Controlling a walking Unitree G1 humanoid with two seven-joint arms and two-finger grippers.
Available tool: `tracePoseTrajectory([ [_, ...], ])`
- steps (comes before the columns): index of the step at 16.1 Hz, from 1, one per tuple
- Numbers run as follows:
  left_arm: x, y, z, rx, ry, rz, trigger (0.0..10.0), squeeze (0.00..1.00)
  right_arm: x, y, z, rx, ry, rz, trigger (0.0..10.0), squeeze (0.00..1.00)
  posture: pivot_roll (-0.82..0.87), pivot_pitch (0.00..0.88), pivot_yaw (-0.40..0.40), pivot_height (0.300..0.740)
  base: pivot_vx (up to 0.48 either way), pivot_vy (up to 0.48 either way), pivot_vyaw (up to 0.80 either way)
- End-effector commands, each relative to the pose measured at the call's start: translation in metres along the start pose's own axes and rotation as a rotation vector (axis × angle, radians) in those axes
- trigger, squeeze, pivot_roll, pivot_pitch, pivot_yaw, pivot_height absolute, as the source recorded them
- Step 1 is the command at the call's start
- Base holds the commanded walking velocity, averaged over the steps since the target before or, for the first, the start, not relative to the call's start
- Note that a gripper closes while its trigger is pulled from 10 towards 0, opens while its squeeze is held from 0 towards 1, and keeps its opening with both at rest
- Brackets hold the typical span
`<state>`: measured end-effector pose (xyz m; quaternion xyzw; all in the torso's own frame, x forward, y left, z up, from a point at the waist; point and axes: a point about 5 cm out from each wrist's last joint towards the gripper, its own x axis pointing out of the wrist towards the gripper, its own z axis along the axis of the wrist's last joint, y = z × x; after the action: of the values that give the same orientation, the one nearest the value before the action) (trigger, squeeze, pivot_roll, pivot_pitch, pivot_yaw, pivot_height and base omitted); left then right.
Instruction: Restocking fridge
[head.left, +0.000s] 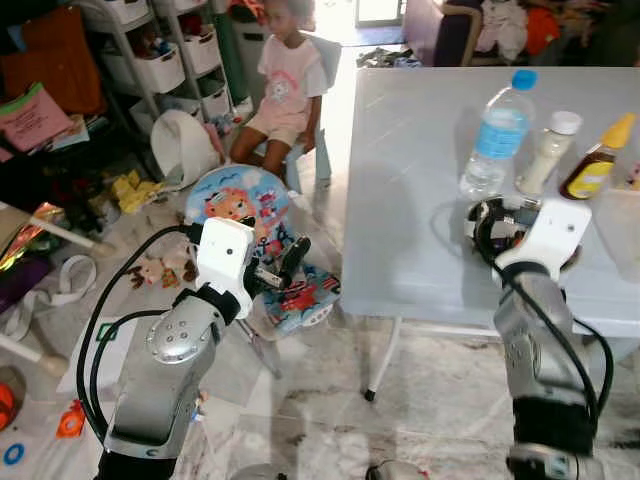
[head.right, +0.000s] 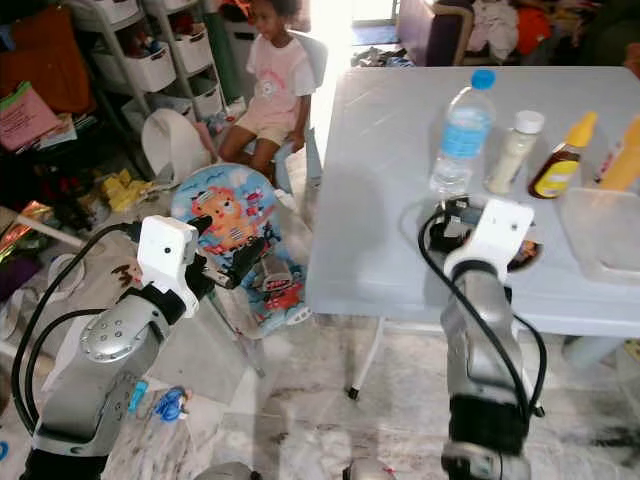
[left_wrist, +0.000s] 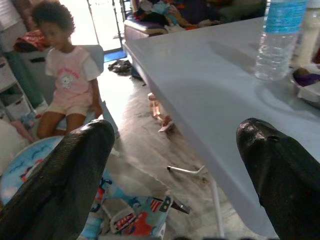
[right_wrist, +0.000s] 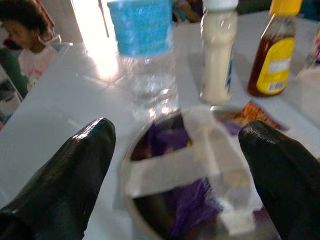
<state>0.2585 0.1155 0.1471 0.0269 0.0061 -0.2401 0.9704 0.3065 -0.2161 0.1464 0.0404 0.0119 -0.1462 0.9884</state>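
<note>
Spread wide over a round metal bowl (right_wrist: 200, 175), the right gripper (right_wrist: 180, 165) with one black finger (right_wrist: 60, 175) to each side and nothing held yet; the bowl sitting near the front edge of the white table (head.left: 420, 180), sealed across its mouth with clear film and strips of pale tape, something purple and a scrap of orange packet showing through. By the look of it, the opening pick of the restocking: reaching for the first item to carry off, no fridge anywhere in sight. Calls next for reaching on over the bowl, toward the bottle and white-capped jar behind it; film and tape are all that hold the contents in. Just behind the bowl, a water bottle (head.left: 497, 132) with a blue cap and label, looking empty or nearly so; beside it a white-capped jar (head.left: 548, 150) of creamy sauce, then a yellow-capped squeeze bottle (head.left: 598, 158) of dark brown liquid, and a clear plastic tub (head.right: 606, 230) at the table's right end, contents unclear. Off to the left, short of the table, the left gripper (head.left: 278, 265), likewise open and empty, above a patterned baby bouncer (head.left: 245, 210); beyond it a seated child (head.left: 285, 85)
</note>
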Motion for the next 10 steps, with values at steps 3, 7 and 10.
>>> tracePoseTrajectory([
  [3,0.002,-0.002,0.005,0.008,-0.018,-0.021,10.0,0.00,0.009,0.009,0.013,-0.038,-0.035,0.040,10.0,0.00,-0.03,0.000,0.060,0.740,0.000,-0.171,0.00],
  [7,0.004,-0.006,0.002,0.002,-0.014,-0.040,10.0,0.00,0.027,0.029,0.037,-0.066,-0.131,0.110,10.0,0.00,-0.04,0.000,0.061,0.740,0.000,-0.258,0.00],
  [10,0.006,-0.007,0.003,0.001,-0.017,-0.047,10.0,0.00,0.033,0.047,0.043,0.019,-0.147,0.163,10.0,0.00,-0.03,0.000,0.056,0.740,0.000,-0.260,0.00],
])
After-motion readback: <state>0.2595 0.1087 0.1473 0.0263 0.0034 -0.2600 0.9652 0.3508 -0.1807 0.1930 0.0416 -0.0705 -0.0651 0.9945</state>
